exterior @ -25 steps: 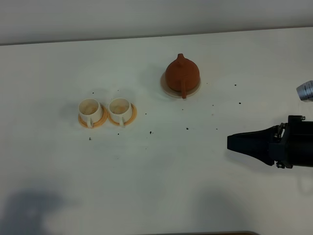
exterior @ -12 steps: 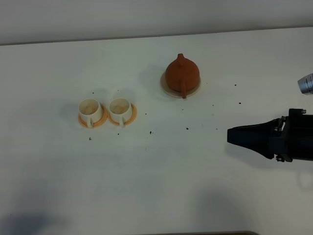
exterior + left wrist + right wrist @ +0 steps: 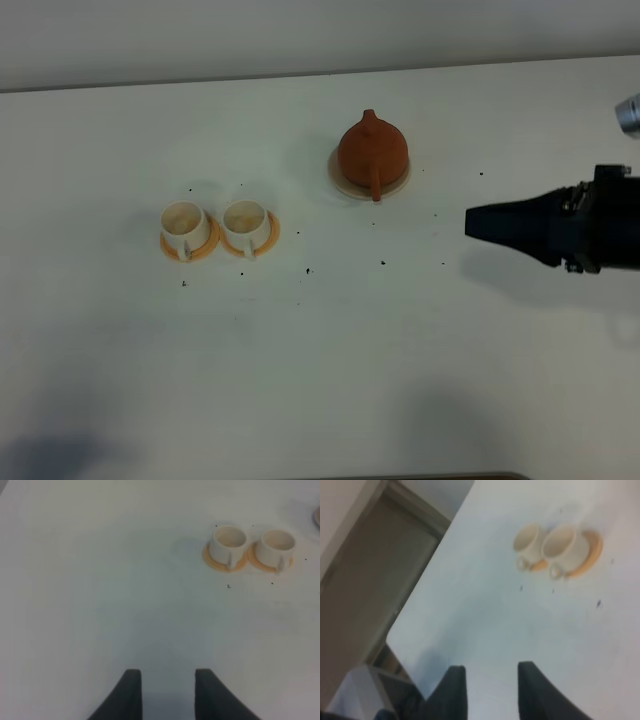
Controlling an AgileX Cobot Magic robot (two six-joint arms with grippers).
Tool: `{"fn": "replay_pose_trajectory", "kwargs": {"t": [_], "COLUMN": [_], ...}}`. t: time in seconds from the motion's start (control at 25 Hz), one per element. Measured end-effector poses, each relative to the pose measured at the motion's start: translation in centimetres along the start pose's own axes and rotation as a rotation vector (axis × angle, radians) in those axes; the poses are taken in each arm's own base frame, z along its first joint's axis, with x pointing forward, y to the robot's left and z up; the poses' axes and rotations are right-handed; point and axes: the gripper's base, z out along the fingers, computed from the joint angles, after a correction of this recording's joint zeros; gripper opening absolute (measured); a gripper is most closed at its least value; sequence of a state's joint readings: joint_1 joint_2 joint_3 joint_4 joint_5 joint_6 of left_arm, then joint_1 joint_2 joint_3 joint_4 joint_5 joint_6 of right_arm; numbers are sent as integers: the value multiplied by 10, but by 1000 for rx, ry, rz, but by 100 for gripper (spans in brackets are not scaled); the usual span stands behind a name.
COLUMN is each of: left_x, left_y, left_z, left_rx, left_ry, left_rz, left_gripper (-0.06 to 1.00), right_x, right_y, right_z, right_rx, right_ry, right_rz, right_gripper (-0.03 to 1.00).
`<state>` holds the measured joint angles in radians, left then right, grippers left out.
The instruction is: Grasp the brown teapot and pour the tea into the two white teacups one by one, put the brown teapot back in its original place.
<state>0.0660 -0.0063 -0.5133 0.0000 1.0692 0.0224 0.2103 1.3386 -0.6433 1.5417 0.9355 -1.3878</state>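
The brown teapot [image 3: 373, 150] stands on its pale coaster, the original place [image 3: 345, 184], at the back middle of the white table. The two white teacups [image 3: 184, 224] [image 3: 246, 224] sit side by side on orange saucers to the left, also seen in the left wrist view [image 3: 229, 542] [image 3: 276, 545] and the right wrist view [image 3: 530, 541] [image 3: 563, 547]. My right gripper [image 3: 470, 222] hovers right of the teapot, pointing left, open and empty [image 3: 491, 680]. My left gripper [image 3: 167, 680] is open and empty over bare table, well short of the cups.
Small dark specks dot the table [image 3: 330, 330] between the cups and the teapot. A shiny metal cylinder [image 3: 629, 112] pokes in at the right edge. The right wrist view shows the table's edge with a door and floor [image 3: 380, 580] beyond it.
My right gripper has moved toward the back of the table, now nearly level with the teapot's near side. Teapot and cups have not moved.
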Motion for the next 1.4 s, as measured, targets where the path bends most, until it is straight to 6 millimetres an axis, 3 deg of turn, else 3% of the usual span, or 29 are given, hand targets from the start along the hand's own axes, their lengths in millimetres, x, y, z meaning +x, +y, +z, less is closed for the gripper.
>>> {"fn": "replay_pose_trajectory", "kwargs": {"t": [0.12, 0.36, 0.48, 0.68, 0.88, 1.16, 1.4], "left_x": [0, 0, 0, 0, 0, 0, 0], "left_y": [0, 0, 0, 0, 0, 0, 0], "left_z": [0, 0, 0, 0, 0, 0, 0], "left_rx": [0, 0, 0, 0, 0, 0, 0], "left_ry": [0, 0, 0, 0, 0, 0, 0], "left_rz": [0, 0, 0, 0, 0, 0, 0], "left_gripper": [26, 26, 26, 26, 26, 26, 26], "right_x": [-30, -69, -80, -93, -109, -117, -109], "right_y": [16, 57, 55, 36, 19, -14, -33], "right_z": [10, 47, 71, 110, 150, 207, 232], "right_rx": [60, 196, 320, 556, 614, 630, 628], "right_ry": [46, 176, 284, 517, 636, 625, 630], "right_rz": [-87, -171, -141, -77, -15, 43, 80], "right_gripper": [24, 24, 24, 24, 24, 24, 33]}}
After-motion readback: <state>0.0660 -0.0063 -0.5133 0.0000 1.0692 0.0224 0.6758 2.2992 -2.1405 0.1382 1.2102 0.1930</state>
